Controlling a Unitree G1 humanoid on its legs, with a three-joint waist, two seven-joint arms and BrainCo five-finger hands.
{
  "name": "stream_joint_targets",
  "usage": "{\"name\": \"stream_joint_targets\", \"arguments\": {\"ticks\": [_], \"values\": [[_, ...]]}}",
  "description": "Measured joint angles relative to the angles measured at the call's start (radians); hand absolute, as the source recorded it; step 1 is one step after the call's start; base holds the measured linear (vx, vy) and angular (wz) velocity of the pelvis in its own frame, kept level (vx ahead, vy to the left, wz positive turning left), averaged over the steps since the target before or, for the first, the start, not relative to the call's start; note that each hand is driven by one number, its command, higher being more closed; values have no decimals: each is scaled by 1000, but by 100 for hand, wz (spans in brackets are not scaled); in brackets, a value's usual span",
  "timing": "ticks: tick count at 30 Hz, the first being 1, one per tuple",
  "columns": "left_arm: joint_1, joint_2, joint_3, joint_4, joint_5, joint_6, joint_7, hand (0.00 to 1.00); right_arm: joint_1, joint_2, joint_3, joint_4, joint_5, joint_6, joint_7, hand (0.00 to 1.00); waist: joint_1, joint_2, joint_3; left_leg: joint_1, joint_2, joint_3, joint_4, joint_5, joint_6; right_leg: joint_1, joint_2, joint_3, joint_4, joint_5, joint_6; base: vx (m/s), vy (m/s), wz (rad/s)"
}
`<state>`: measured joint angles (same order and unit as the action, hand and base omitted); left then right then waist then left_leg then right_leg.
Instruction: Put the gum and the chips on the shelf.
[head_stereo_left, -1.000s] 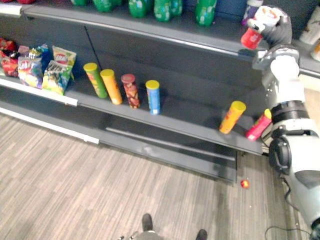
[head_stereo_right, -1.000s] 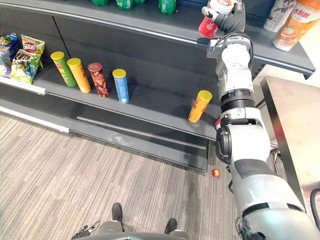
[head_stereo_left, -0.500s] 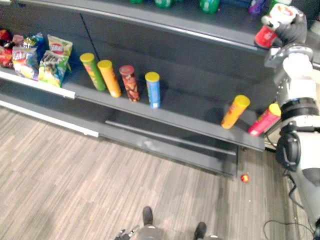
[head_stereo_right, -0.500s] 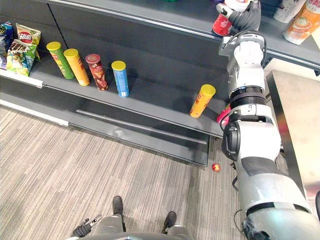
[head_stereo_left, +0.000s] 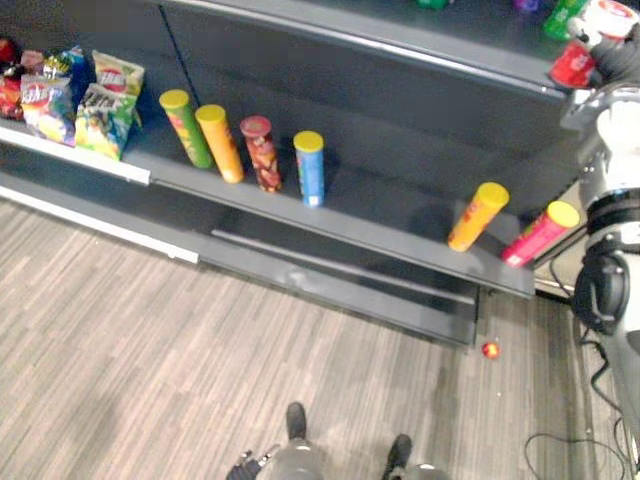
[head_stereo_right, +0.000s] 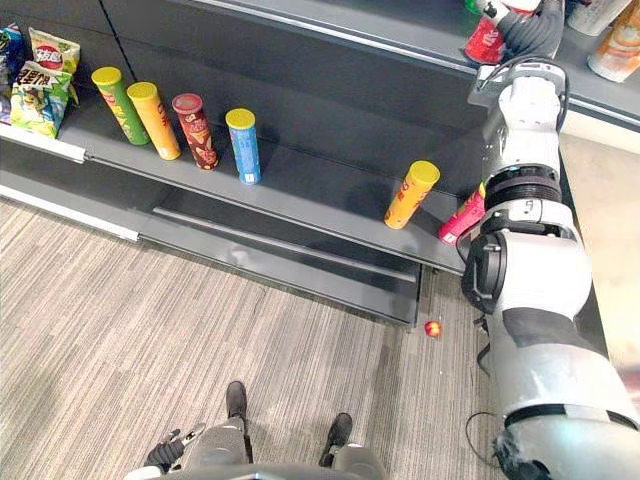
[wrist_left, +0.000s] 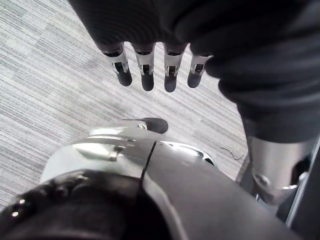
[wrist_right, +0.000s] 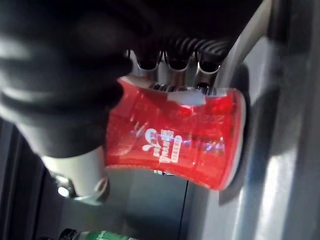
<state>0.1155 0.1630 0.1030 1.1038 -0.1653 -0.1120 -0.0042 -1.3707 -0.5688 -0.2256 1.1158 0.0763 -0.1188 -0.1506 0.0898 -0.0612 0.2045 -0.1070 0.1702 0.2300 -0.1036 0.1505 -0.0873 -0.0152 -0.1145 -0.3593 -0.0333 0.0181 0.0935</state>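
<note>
Left hand: I'm hanging my left hand (wrist_left: 147, 75) idle over the floor, fingers straight and spread, holding nothing.
Far left of the middle shelf: chip bags (head_stereo_left: 95, 105) are standing in a bunch.
Standing tubes: a green tube (head_stereo_left: 187, 128), an orange tube (head_stereo_left: 220, 143), a dark red tube (head_stereo_left: 261, 153) and a blue tube (head_stereo_left: 309, 168) are standing in a row on the middle shelf (head_stereo_left: 380, 225), each just beside the next.
Right part of that shelf: a yellow tube (head_stereo_left: 477, 216) is standing well apart from the row, and a pink tube (head_stereo_left: 540, 233) is standing at the shelf's end, near my right arm.
Chips: I'm judging that part done. Every tube I see is on the shelf, the pink one most likely mine, though I cannot tell for sure.
Floor: a small red ball (head_stereo_left: 490, 349) is lying below the shelf's right end.
Right hand: I'm reaching my right hand (head_stereo_right: 532, 32) up to the upper shelf (head_stereo_right: 400, 30), fingers and thumb curled round a red tub (wrist_right: 175, 142).
Gum: I'm taking the red tub for it. It is in my grasp at the upper shelf's front edge, one end close against the grey surface. I cannot tell whether it is bearing weight there.
Step in hand: I'm placing the gum.
Next move: I'm thinking the tub wants setting upright and fully on the shelf, clear of the edge, before my fingers loosen.
</note>
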Motion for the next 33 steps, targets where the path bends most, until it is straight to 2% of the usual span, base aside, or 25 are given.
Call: {"name": "stream_joint_targets", "arguments": {"ticks": [5, 15, 27, 28, 33], "values": [[-9, 0, -1, 0, -29, -7, 1, 0, -13, -25, 0, -3, 1, -24, -11, 100, 0, -1, 14, -28, -4, -10, 0, 4, 4, -23, -3, -9, 2, 1, 1, 11, 5, 5], [-34, 2, 0, 2, -69, -10, 6, 0, -49, -67, 40, -23, 2, -26, -19, 100, 0, -2, 44, -69, -5, -22, 0, 6, 2, -61, -4, -18, 10, -2, 4, 11, -1, 2], [-37, 2, -2, 0, -69, -11, 14, 0, -51, -72, 39, -38, 2, -26, -20, 100, 1, -1, 51, -74, -6, -25, 0, 15, 9, -68, -6, -21, 20, 0, 0, 6, 1, 0], [-37, 2, -2, 0, -69, -11, 20, 0, -51, -72, 39, -38, 2, -27, -20, 0, 1, -1, 51, -74, -6, -24, 0, 15, 9, -68, -6, -20, 20, 0, 0, 0, 0, 0], [-37, 2, -6, 0, -69, -11, 23, 0, -51, -71, 39, -37, 2, -26, -19, 0, 2, 0, 52, -70, -5, -23, 0, 15, 9, -66, -6, -19, 20, 0, 0, 0, 0, 0]]}}
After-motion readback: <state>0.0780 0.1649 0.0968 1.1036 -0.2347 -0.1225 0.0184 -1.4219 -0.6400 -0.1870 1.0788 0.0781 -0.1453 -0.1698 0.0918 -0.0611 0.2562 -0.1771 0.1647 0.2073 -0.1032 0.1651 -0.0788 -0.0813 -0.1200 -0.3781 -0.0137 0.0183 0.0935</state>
